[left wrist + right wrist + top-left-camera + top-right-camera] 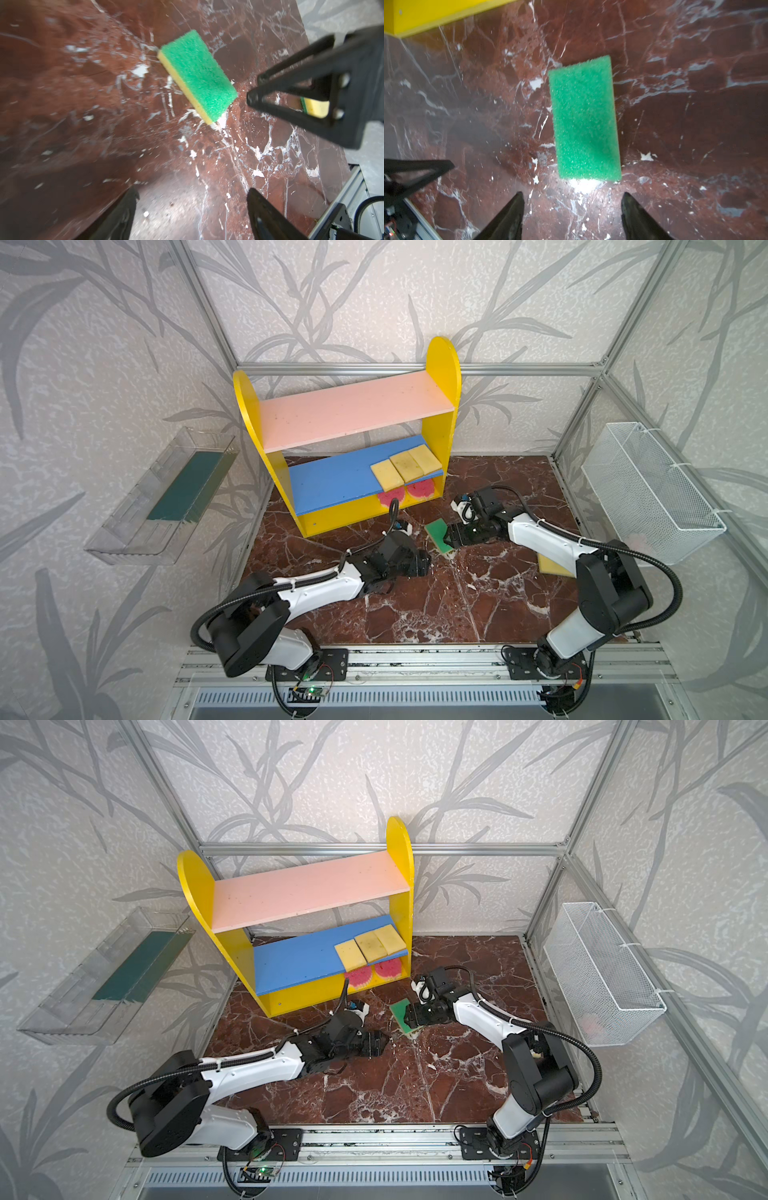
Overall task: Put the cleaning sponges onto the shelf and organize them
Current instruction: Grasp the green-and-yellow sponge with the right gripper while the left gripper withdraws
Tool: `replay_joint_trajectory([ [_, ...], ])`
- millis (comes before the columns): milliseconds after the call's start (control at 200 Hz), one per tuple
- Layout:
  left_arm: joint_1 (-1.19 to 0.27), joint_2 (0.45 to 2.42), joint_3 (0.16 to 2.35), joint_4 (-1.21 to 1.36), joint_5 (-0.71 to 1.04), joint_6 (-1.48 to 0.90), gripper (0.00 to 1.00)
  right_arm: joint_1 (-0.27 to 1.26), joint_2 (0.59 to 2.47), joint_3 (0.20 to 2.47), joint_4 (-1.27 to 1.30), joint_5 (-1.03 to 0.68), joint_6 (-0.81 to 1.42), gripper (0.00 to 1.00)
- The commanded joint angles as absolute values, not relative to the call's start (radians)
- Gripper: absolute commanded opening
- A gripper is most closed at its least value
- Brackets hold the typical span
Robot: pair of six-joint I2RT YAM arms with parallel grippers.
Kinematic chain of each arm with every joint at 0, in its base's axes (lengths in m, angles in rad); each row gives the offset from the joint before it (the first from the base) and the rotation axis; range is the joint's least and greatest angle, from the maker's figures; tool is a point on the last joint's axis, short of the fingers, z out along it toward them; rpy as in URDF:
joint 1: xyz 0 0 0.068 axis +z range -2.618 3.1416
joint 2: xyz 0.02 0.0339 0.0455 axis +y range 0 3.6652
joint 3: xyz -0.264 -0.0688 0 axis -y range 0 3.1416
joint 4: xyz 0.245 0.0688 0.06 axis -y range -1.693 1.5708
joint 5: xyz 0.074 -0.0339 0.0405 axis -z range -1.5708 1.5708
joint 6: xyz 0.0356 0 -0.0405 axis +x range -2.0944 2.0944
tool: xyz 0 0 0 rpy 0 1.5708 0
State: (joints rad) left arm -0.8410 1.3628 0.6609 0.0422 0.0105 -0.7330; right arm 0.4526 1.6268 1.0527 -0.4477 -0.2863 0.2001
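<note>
7 sponges in view. 3 pale yellow blocks [406, 467] lie side by side at the right end of the blue middle board of the shelf [249, 406]. 2 round pink sponges [405, 492] sit on the yellow base board below them.

1 green-faced sponge [584, 118] lies flat on the table [436, 605], green face up, just in front of the shelf, between the 2 arms and free of both. 1 more yellow sponge [550, 566] lies further right, partly hidden behind the right arm.

Right tool [572, 216]: fingers spread, empty, just short of 1 short end of the green-faced sponge. Left tool [190, 216]: fingers spread, empty, low over the table, near the same sponge.

Step in hand, by judgement: pickup of the green-faced sponge. The next move calls for 1 tool to straddle the sponge, close on it and carry it to the free part of the blue board or to the bare pink top board.

Surface: red-brown marble pattern with white veins and chips. Room: leaf-print walls in an aluminium frame; 1 clear plastic tray [124, 539] on the left wall, 1 white wire basket [648, 489] on the right wall.
</note>
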Motion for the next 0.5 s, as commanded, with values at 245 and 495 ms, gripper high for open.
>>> replay_joint_trajectory([
  [245, -0.815, 1.168, 0.526, -0.019, -0.111, -0.743, 0.90, 0.580, 1.701, 1.175, -0.598, -0.032, 0.065, 0.91],
  [495, -0.804, 1.189, 0.506, 0.025, -0.096, -0.748, 0.91, 0.614, 1.793, 1.220, -0.619, 0.004, 0.049, 0.96],
])
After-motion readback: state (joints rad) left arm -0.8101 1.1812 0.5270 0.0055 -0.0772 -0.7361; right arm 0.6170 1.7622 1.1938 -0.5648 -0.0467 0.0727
